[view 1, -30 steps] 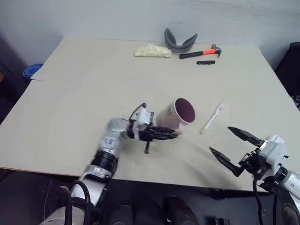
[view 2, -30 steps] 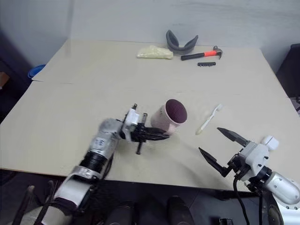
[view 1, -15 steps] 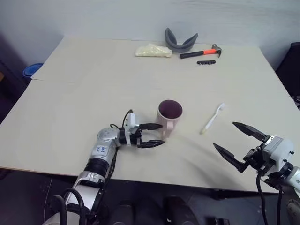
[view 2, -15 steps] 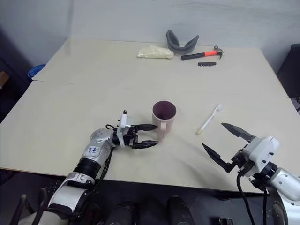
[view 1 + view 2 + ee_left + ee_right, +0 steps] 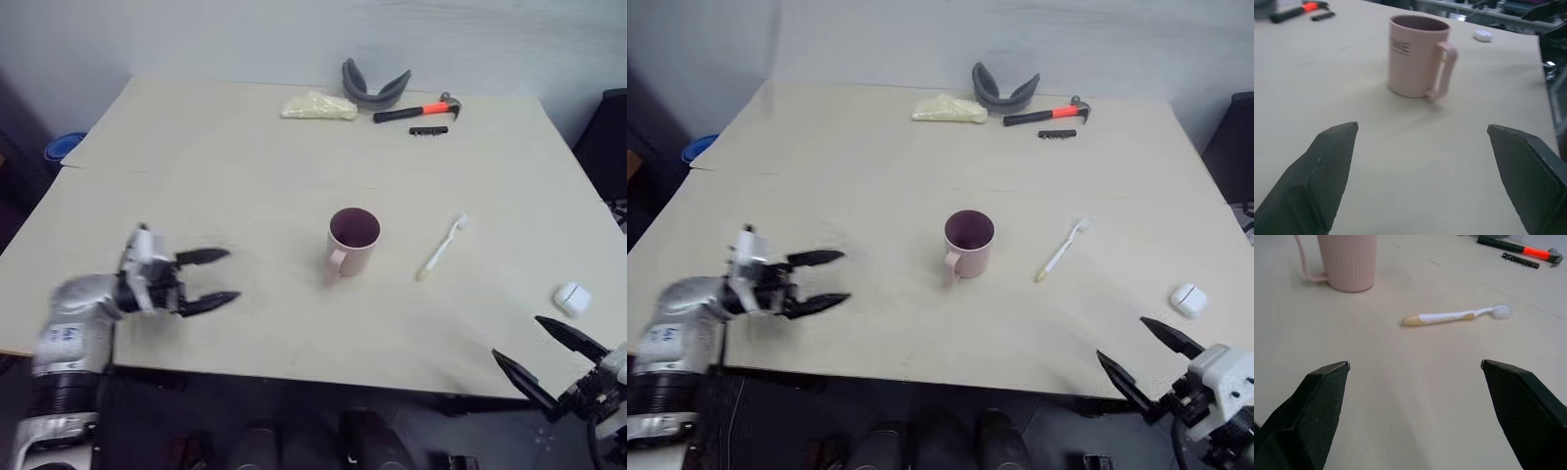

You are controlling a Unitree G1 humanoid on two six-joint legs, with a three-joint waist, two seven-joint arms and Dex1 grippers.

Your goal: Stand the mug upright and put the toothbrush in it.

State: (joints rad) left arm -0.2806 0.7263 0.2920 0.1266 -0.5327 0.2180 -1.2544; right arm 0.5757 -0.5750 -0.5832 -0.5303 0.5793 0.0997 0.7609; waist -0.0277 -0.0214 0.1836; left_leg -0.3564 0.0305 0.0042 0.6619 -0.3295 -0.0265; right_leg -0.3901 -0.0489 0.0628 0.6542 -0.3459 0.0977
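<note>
Pale pink ceramic, the mug [image 5: 353, 242] with its dark maroon inside stands upright near the middle of the beige surface [image 5: 245, 166], mouth up, loop handle turned toward the near-left. To its right, apart from it, I see the slim white plastic toothbrush [image 5: 443, 248] lying flat, its bristle head at the far end and its cream-tipped handle end nearer to me. My left gripper [image 5: 211, 279] hovers over the near-left part of the surface, well apart from the mug, pointing toward it with its jaws spread wide and nothing between them. My right gripper [image 5: 1136, 360] sits at the near-right edge, its jaws also spread wide and empty, aimed toward the toothbrush. Near it, on the right side, lies a small white rounded earbud case [image 5: 572, 298]. Along the far edge I make out an orange-handled hammer [image 5: 418, 110], a small black strip [image 5: 430, 130] beside it, a grey curved band [image 5: 374, 89] and a pale yellow wrapped lump [image 5: 319, 106].
</note>
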